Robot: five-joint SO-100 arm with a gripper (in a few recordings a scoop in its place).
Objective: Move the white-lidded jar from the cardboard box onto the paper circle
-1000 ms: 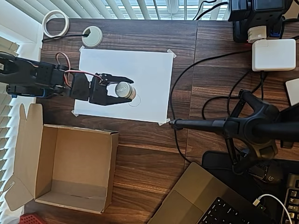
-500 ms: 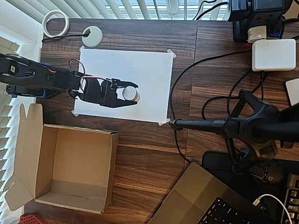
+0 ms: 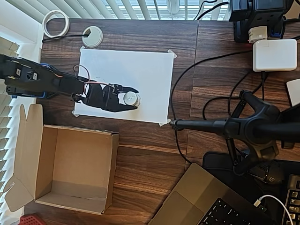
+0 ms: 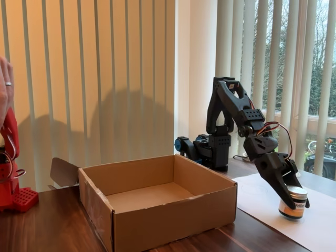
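The white-lidded jar (image 3: 129, 98) is held tilted above the white paper sheet (image 3: 145, 70), near its lower middle in the overhead view. My black gripper (image 3: 135, 98) reaches in from the left and is shut on the jar, one finger on each side of the lid. From the fixed view the jar (image 4: 292, 209) hangs above the sheet with the gripper (image 4: 295, 195) clamped on its lid from above. The paper circle is partly hidden under the jar and the fingers. The cardboard box (image 3: 82, 131) lies open and empty at the lower left, and its front wall (image 4: 173, 220) shows in the fixed view.
A white tape ring (image 3: 56, 23) and a white disc with a dark hole (image 3: 92, 36) lie behind the sheet. A black cable curves past the sheet's right edge. To the right are a black stand (image 3: 243, 125), a white charger (image 3: 274, 55) and a laptop (image 3: 206, 201).
The arm has moved lower, carrying the jar with it. The jar has come down towards the paper where the small circle showed.
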